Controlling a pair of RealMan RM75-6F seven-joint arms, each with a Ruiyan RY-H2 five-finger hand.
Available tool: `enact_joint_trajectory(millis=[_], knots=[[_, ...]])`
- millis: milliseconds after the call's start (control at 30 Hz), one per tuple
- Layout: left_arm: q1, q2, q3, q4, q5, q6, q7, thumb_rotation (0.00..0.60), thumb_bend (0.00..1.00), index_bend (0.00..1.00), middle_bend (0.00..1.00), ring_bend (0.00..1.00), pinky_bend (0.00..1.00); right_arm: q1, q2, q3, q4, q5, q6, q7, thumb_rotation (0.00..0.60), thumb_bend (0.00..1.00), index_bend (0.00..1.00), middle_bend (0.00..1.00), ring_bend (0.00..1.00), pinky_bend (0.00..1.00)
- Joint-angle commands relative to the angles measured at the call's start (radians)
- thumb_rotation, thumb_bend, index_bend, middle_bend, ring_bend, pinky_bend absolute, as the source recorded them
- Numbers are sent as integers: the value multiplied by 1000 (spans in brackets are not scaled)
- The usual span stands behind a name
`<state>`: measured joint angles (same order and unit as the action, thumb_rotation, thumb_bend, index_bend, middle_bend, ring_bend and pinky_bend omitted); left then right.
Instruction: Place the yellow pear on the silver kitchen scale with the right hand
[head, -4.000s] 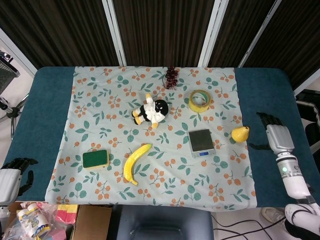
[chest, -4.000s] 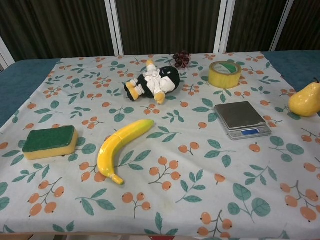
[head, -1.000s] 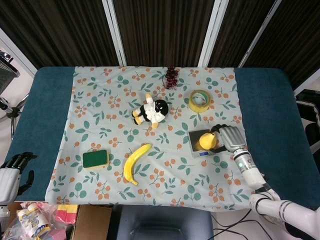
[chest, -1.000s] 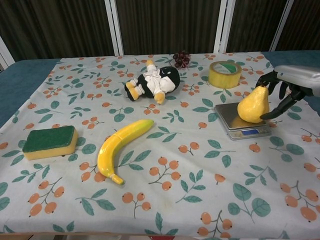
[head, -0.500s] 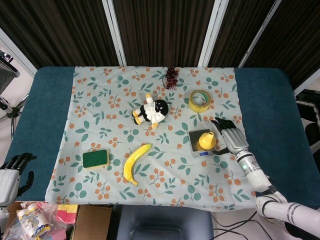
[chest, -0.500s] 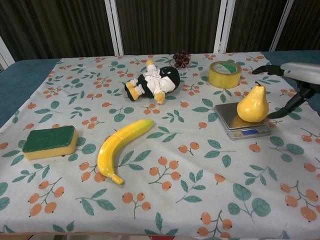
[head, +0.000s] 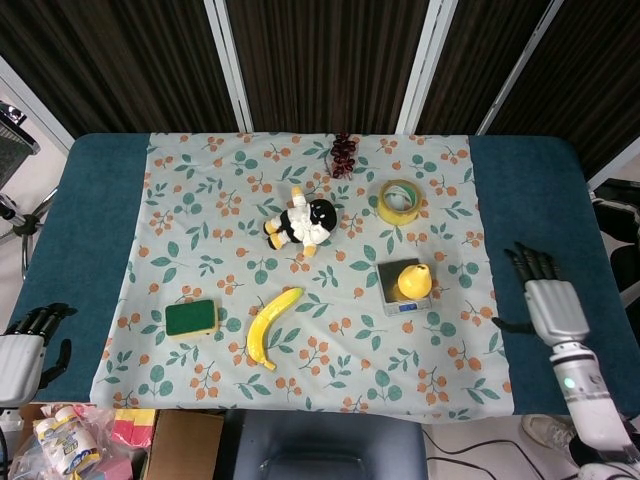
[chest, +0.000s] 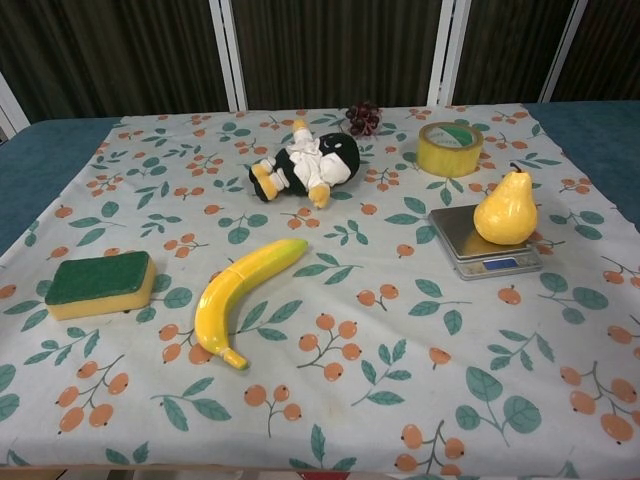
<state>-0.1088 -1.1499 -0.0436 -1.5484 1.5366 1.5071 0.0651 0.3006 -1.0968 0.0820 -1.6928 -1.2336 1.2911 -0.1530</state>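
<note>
Resting upright on the silver kitchen scale (chest: 482, 241) is the yellow pear (chest: 505, 209), stem up, sitting toward the right edge of the platform; from overhead it covers the far right part of the plate (head: 410, 281). Nothing touches it. As I judge it, the placing is done.

Off to the right of the scale, well apart from it, my right hand (head: 546, 299) hangs over the bare blue table (head: 560, 200), just past the edge of the floral cloth (head: 200, 210). It holds nothing and its fingers are spread, pointing toward the far side. The chest camera does not catch it at all. So the pear lies to the left of that hand, and slightly farther away; its long axis stands vertical. If any correction were needed, this hand is by far the nearer one.

My left hand (head: 22, 352) sits at the near left corner, over the blue table, empty as far as I can see; whether its fingers are relaxed or curled I cannot tell.

Banana (chest: 240, 298), sponge (chest: 100, 283), plush toy (chest: 305, 163), tape roll (chest: 450, 148) and grapes (chest: 364, 117) lie elsewhere on the cloth.
</note>
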Motion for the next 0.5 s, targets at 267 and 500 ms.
enact_joint_trajectory(millis=[267,500], knots=[[-3,-2,2,-5,0,-5,19,600,522,275,233,243,447,-139,40,-13,-3,52,109,-10,600,262,20,33,0,134],[0,-1,5,-3,3,0,9,600,520,274,232,243,447,-152,34,-21,-6,14,118,-29,600,262,20,33,0,134]])
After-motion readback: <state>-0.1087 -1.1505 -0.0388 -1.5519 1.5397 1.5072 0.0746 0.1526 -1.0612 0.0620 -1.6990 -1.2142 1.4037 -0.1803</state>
